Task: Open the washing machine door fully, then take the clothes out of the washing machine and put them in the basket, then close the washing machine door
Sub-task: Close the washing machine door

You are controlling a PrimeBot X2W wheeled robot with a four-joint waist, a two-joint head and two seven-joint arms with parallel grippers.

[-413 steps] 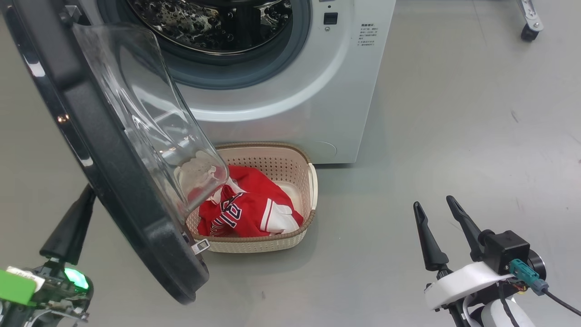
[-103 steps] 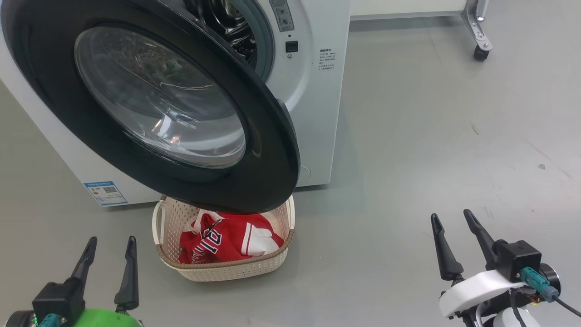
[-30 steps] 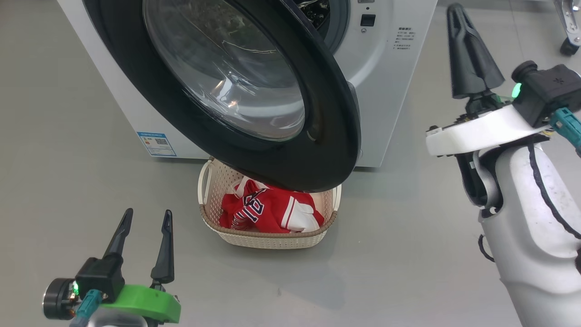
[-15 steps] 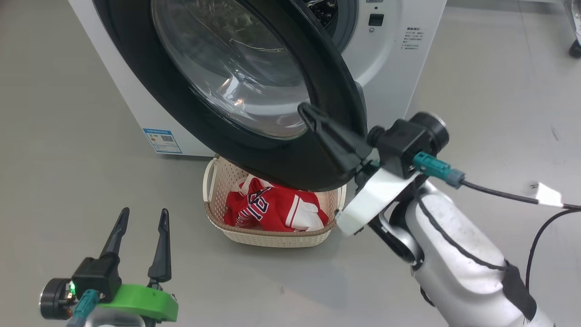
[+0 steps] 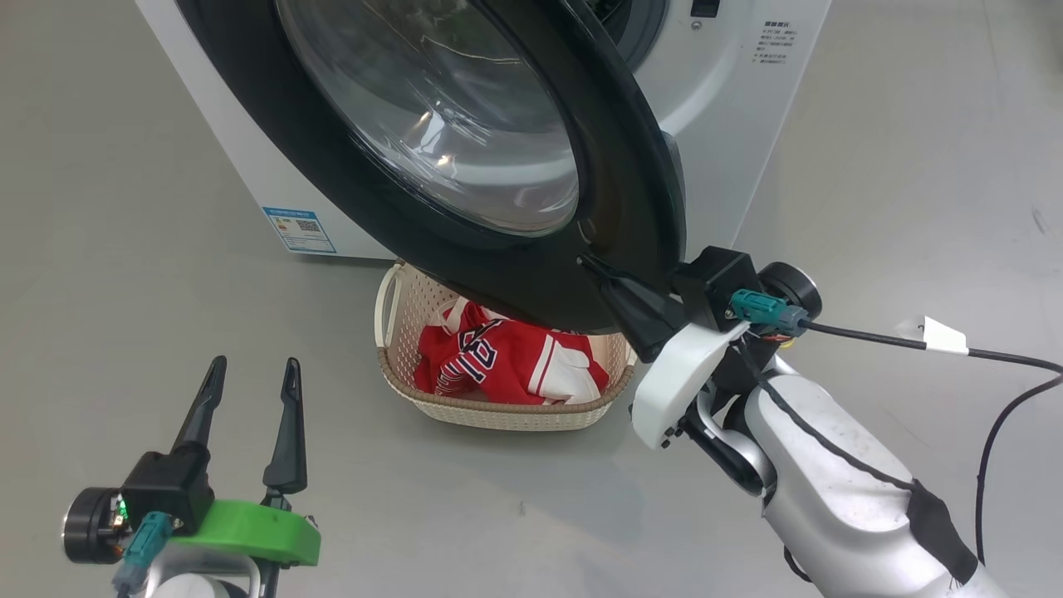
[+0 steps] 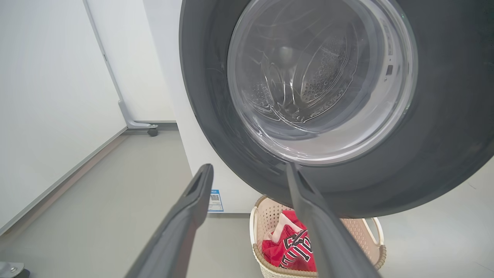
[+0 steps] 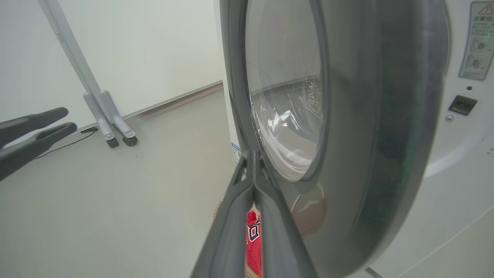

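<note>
Door (image 5: 614,166) now w/ R end effector (image 5: 591,266), tips together, at rim; L end effector (image 5: 254,365) spread.

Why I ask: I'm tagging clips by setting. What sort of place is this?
Probably a lab or test room, not a home laundry: a front-loading washing machine stands on a smooth grey floor, beside white partition panels on castors.

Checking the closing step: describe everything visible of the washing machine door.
The washing machine door is big and round: wide glossy black rim, clear bulging glass centre catching reflections. It stands ajar, its right edge off the white washing machine, overhanging the basket. The shut right gripper seems to press its lower right rim.
</note>
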